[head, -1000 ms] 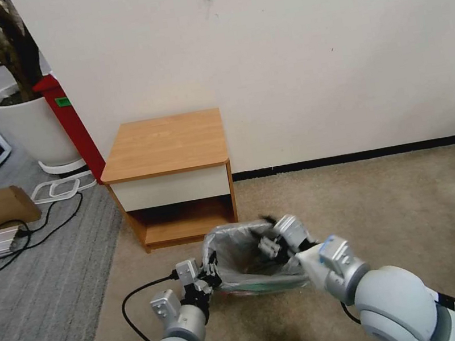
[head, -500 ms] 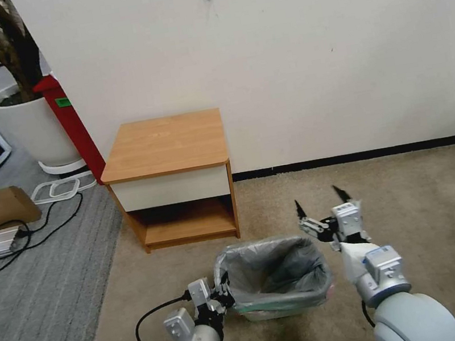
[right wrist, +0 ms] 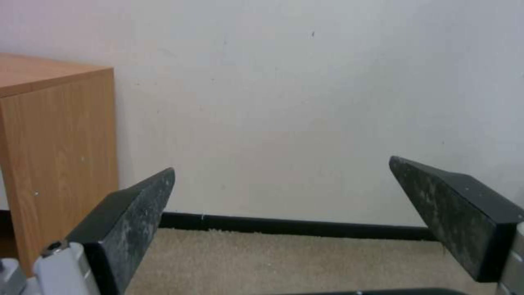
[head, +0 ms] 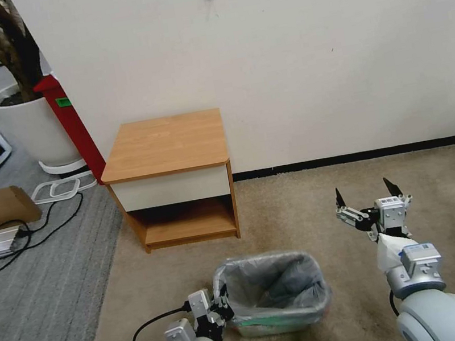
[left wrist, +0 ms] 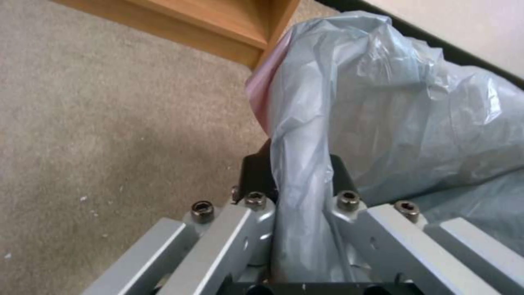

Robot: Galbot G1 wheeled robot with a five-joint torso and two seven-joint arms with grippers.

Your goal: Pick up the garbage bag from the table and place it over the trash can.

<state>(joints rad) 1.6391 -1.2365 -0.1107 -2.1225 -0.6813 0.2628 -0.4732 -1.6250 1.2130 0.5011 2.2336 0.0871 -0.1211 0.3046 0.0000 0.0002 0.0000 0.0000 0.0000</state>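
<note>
On the beige carpet point(head: 302, 205) in front of the small light-brown wooden nightstand table point(head: 168, 142), I see the small cream rectangular plastic trash can point(head: 275, 324) standing upright, a short way off the table's front edge and not touching it. The thin crinkled translucent grey garbage bag point(head: 271, 281) lines it: the plastic is folded out over the rim all round and sags down into the bin, with a pale greenish band of it showing along the near side. My left gripper point(head: 221, 305) sits at the can's left rim, and its fingers are clenched on a gathered fold of the garbage bag point(left wrist: 306, 172); from the left wrist camera I see that fold running straight down between the two finger links, with a pinkish edge of the plastic next to a lower corner of the table point(left wrist: 218, 24). My right gripper point(head: 366, 194) is off to the right of the can, well apart from it, raised above the carpet with its two black fingertips point(right wrist: 131, 213) spread wide and nothing between them; it points toward the white wall point(right wrist: 306, 102) and its black baseboard point(right wrist: 306, 227)
</note>
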